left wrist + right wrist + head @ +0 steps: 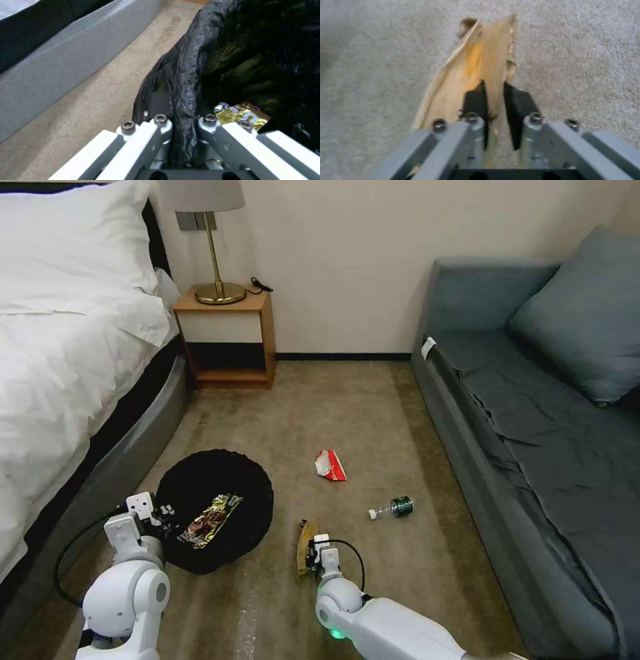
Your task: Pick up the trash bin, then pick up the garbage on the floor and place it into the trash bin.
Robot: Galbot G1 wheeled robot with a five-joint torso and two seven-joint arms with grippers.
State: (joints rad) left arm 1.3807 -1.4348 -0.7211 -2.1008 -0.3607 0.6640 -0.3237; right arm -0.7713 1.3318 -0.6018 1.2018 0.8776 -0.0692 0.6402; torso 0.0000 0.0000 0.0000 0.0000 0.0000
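Observation:
The round black trash bin (257, 483) stands on the floor (373, 407) by the bed, lined with a black bag. A yellow-brown snack wrapper (211, 520) lies inside it. My left gripper (162, 513) is shut on the bin's left rim (186, 75), with the bag pinched between its fingers, and the wrapper (240, 115) shows just past them. My right gripper (311, 553) is low over the carpet, shut on the brown paper packaging (305, 537). The packaging (476, 65) sits between the black pads (517, 102). A red-and-white crumpled wrapper (331, 465) and a small clear bottle (395, 507) lie further out.
A bed (60, 367) with a grey base runs along the left, close to the bin. A wooden nightstand (227, 337) with a brass lamp stands at the far wall. A grey sofa (533, 433) fills the right side. Open carpet lies between them.

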